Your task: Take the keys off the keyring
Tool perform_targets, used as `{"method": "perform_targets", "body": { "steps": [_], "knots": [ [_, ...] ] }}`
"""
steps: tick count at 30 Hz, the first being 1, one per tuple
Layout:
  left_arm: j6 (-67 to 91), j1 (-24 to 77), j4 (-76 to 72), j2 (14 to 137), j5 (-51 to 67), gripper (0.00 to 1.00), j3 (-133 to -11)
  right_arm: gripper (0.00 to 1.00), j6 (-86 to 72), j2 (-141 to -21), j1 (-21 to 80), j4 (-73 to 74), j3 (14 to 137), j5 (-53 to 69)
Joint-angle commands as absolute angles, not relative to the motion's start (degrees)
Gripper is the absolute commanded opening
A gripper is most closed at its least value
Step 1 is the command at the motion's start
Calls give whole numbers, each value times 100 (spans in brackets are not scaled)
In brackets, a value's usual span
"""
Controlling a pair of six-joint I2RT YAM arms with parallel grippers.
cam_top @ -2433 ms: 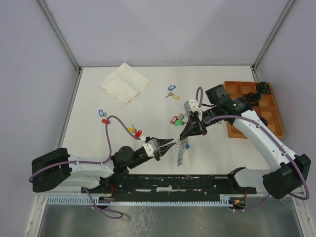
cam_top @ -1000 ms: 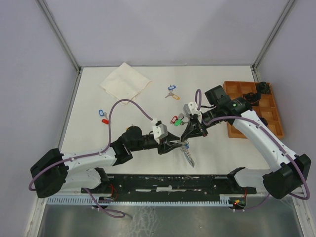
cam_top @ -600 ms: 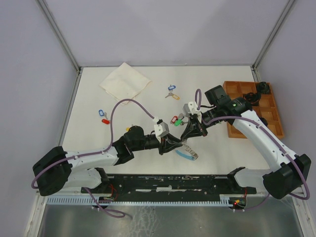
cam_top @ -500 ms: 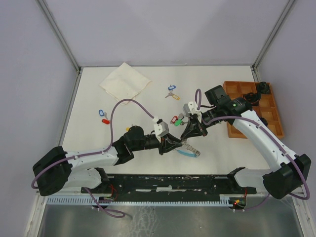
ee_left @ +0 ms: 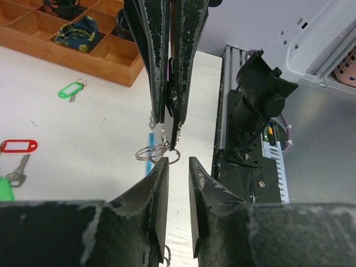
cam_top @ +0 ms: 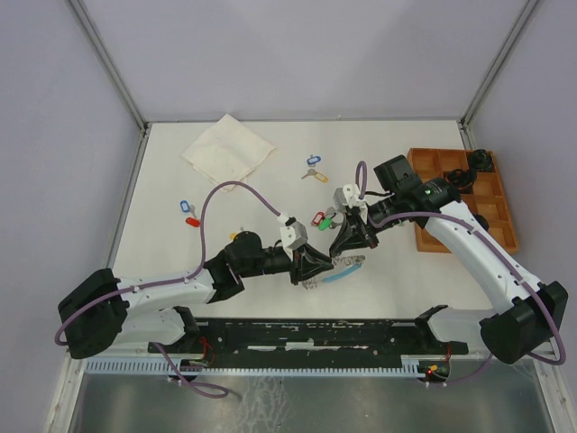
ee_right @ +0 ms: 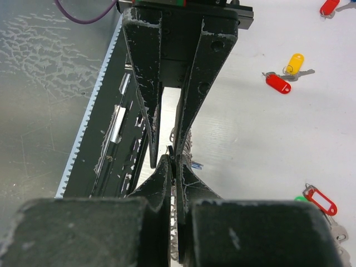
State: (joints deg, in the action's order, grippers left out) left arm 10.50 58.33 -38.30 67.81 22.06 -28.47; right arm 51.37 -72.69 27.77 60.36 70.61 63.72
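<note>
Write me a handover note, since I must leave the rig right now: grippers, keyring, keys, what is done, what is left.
Left gripper: open by a narrow gap, holding nothing, tips facing the right gripper's tips.
Right gripper: shut on the keyring.
Tagged keys lie loose on the table: blue, red and green, blue and red.
Done: several keys appear to be off.
Left: split rings hang at the right gripper's tips. I cannot tell how many keys remain on the keyring.

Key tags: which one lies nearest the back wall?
The blue tag just right of the folded cloth; all the others seen lie farther forward.
</note>
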Motion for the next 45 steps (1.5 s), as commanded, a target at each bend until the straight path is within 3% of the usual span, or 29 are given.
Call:
{"method": "perform_targets", "body": {
  "steps": [1,26,36,45],
  "knots": [
    [1274,5926,-3989,6628,1970,27,-3080,1,5029,-7168,2816,5811,7267,6525],
    [1445,6016,-3776,6632,1679,30,-3179,1,4870,-7168,2813,5676,7238,6457],
    [1627,6016,-3663,6471,1391,40,-3042,1,4400,-7148,2813,5313,7152,6399],
    [2037,6013,-3361,6184,1045,39,-3026,1,3882,-7141,2813,4852,7031,6257]
  ]
}}
